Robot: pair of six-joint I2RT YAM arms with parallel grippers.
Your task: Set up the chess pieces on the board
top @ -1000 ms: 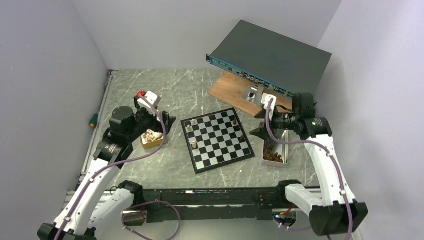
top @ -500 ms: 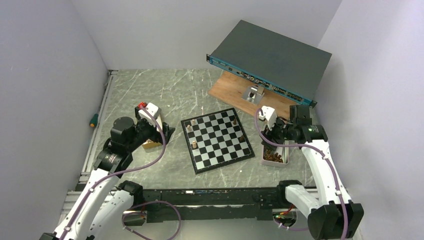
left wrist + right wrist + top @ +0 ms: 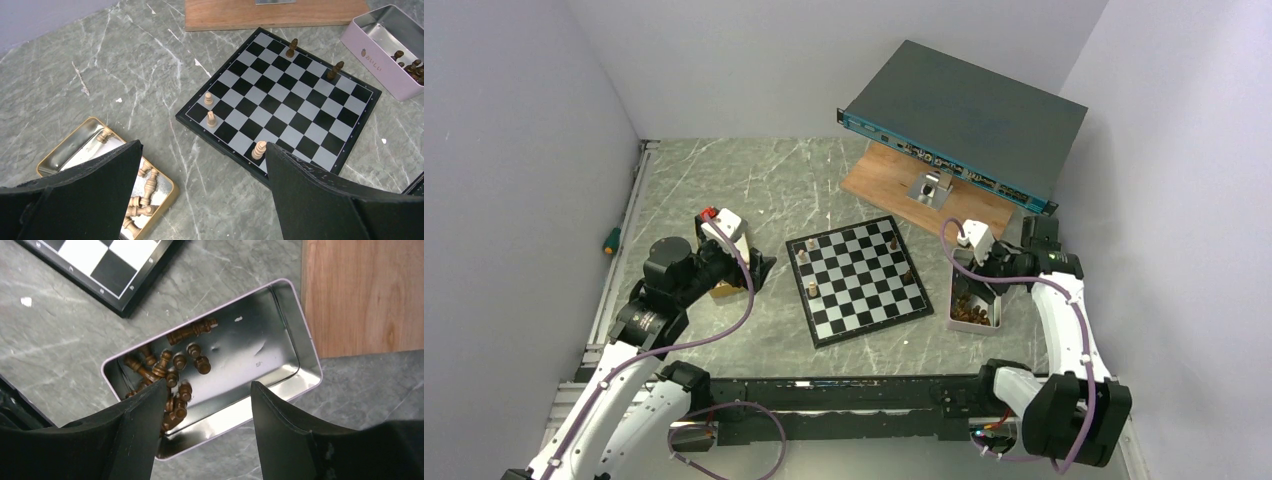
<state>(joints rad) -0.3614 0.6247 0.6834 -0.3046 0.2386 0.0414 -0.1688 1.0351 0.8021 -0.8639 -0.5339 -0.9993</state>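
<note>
The board (image 3: 864,300) lies mid-table and also shows in the left wrist view (image 3: 280,100). On it stand three light pieces (image 3: 212,118) along its left side and two dark pieces (image 3: 336,70) on its far right side. My left gripper (image 3: 754,268) is open and empty (image 3: 201,145), above the table between the gold tin (image 3: 169,195) of light pieces (image 3: 150,185) and the board. My right gripper (image 3: 980,288) is open and empty (image 3: 208,384), just above the pink tin (image 3: 310,355), where several dark pieces (image 3: 170,375) lie in a heap.
A brown wooden plank (image 3: 894,185) lies behind the board with a small metal bracket (image 3: 929,187) on it. A dark network switch (image 3: 964,110) leans over it at the back right. A screwdriver (image 3: 610,240) lies at the left edge.
My right gripper swung right and tipped down over the pink tin. My left arm drew back slightly and now covers most of the gold tin.
</note>
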